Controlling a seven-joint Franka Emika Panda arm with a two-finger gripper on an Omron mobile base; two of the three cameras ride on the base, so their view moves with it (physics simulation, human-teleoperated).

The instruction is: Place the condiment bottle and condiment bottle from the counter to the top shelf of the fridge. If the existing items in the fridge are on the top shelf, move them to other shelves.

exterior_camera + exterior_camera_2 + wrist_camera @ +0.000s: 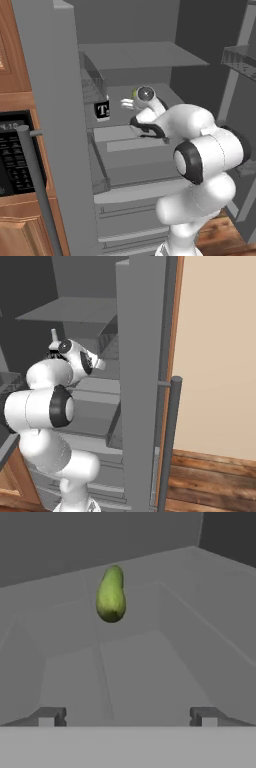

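Hand view shows the gripper [127, 717] spread wide and empty, the green fruit [111, 594] lying at 12 o'clock on a lower fridge shelf [150, 662]; relocation looks done, so withdrawing comes next.

Matt grey fridge [60, 150] interior; smooth green fruit [111, 595], faintly glossy.

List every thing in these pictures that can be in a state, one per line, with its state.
fridge: door open
gripper: open, holding nothing
green fruit: free, lying on a fridge shelf ahead of the gripper
black box marked T: upright at the shelf's left edge
top shelf: bare
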